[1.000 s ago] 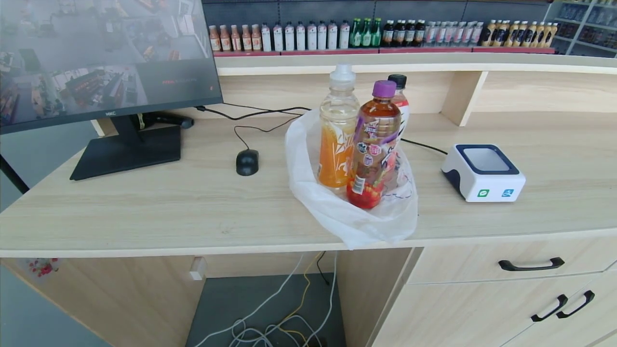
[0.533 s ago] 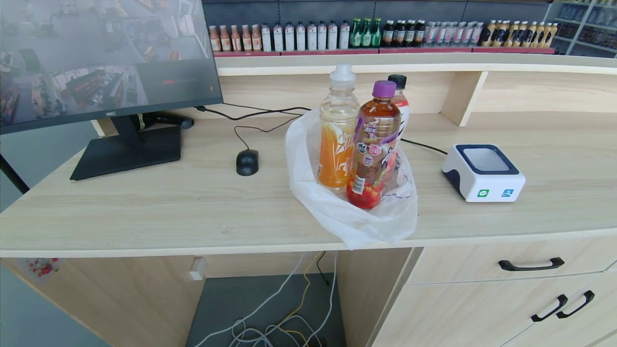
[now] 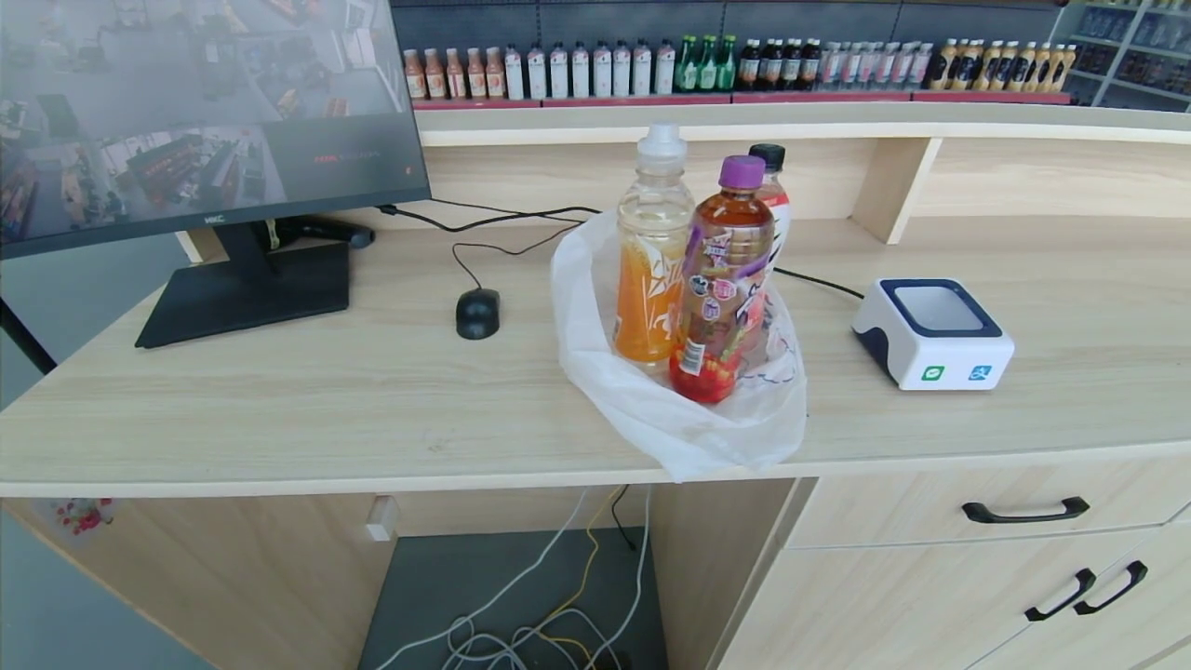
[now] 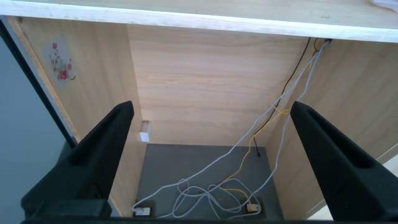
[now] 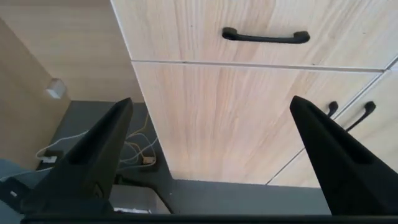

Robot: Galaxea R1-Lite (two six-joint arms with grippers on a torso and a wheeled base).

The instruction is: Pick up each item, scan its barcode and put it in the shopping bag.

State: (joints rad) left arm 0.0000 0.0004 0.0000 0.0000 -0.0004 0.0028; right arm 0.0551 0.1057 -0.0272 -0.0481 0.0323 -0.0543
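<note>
Left gripper [image 4: 211, 165] hangs low in front of the counter with its two dark fingers [image 4: 99, 155] spread wide and nothing between them, facing the open recess under the counter where loose cables [image 4: 217, 186] trail on the floor. Right gripper [image 5: 211, 165] is likewise spread and holds nothing, facing the drawer fronts and a black drawer handle [image 5: 265, 37].

Up on the counter [image 3: 279, 400], the white shopping bag [image 3: 679, 419] sits at the near edge, its rim slumped and hanging slightly over it. Three bottles stand upright inside it, pressed together: an orange drink bottle [image 3: 651, 270] with a white cap, a purple-capped bottle [image 3: 726, 279] just beside it, and a black-capped bottle [image 3: 768, 163] behind them.

The barcode scanner [image 3: 933, 333] rests near the bag toward the robot's right. A mouse [image 3: 477, 313] lies on the bag's other side, and a monitor [image 3: 186, 112] stands farther left. Rows of bottles line a shelf [image 3: 744, 65] at the back.
</note>
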